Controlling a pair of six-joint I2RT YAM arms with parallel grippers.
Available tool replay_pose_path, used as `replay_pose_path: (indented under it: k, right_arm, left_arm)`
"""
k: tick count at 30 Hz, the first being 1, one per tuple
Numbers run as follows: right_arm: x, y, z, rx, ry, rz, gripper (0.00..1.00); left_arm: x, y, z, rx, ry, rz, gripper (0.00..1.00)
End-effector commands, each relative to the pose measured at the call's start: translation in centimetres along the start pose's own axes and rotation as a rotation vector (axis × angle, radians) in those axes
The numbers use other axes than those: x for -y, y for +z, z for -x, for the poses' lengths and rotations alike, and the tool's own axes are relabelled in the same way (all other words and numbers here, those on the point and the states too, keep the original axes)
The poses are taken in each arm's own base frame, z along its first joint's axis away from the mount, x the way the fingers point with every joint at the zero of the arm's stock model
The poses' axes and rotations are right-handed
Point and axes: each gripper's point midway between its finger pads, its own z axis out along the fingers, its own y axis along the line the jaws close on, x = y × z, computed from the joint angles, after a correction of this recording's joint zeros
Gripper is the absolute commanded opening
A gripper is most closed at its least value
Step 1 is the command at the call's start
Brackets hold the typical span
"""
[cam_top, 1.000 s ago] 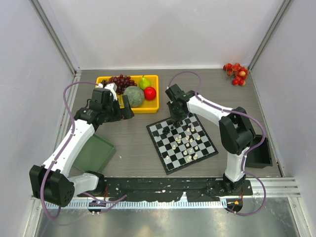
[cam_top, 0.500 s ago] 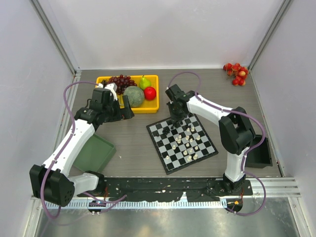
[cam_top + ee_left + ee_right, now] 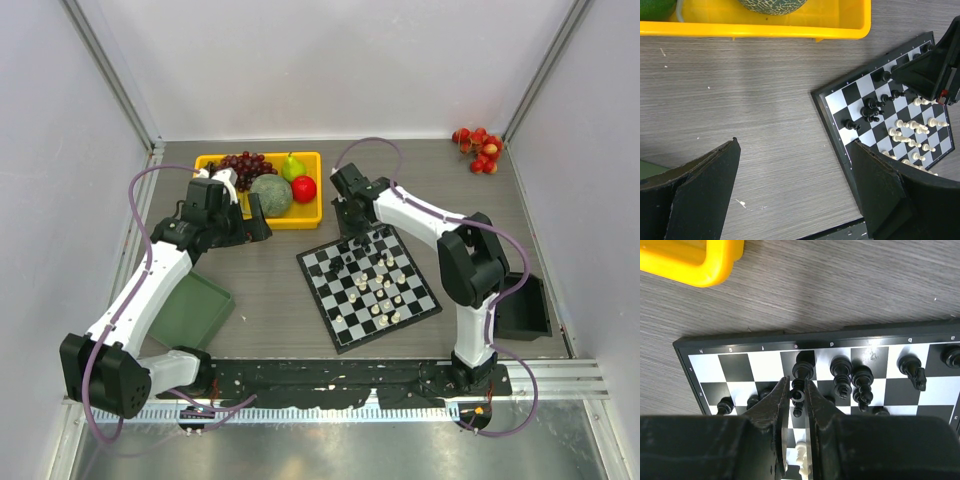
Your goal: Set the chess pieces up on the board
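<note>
The board (image 3: pixel 368 285) lay on the table (image 3: pixel 270 300) a little right of the middle, turned so that one corner pointed at the near edge. Black and cream chess pieces (image 3: pixel 378 284) stood on it in a loose bunch, with the black ones on the side nearer the far edge and the cream ones nearer the near edge.

The right gripper (image 3: pixel 795 390) was over the far side of the board. Its two fingers (image 3: pixel 778 405) were close together, with only a thin gap. A small black chess piece (image 3: pixel 798 389) sat in that gap, and the fingers pinched it. More black pieces stood just beside it on the squares to the right.

The left gripper (image 3: pixel 795 192) hung above the bare table to the left of the board, near the yellow tray (image 3: pixel 300 213). Its fingers (image 3: pixel 705 187) were spread wide apart and held nothing.

The yellow tray sat by the far edge, left of the middle. It held dark grapes (image 3: pixel 240 165), a green melon (image 3: pixel 270 193), a pear (image 3: pixel 292 166) and a red apple (image 3: pixel 304 188). A green tray (image 3: pixel 195 310) lay near the left edge. A bunch of red fruits (image 3: pixel 477 147) lay in the far right corner. A black bin (image 3: pixel 523 310) sat by the right edge.
</note>
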Motion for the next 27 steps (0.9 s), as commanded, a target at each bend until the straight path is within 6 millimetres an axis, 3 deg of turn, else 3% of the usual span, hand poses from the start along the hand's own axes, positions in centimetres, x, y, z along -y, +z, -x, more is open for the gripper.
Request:
replay_pose_path:
  k: [1,11,23,27]
  right_arm:
    - [-1.1,-0.3,1.8,0.045,-0.001,0.032,0.15]
    - [-1.0,0.9,1.1,0.018,-0.008,0.030,0.17]
    - [-1.5,0.7,0.3,0.000,-0.013,0.068,0.16]
    - [-1.5,0.3,0.3,0.003,-0.018,0.073,0.23]
  left_arm:
    - [0.8,-0.3,1.0,0.034,0.018,-0.031,0.99]
    - [0.8,-0.1,1.1,0.030,0.017,-0.029,1.00]
    - [0.9,0.0,1.1,0.028,0.013,-0.031,1.00]
    - [0.9,0.1,1.1,0.027,0.012,-0.029,1.00]
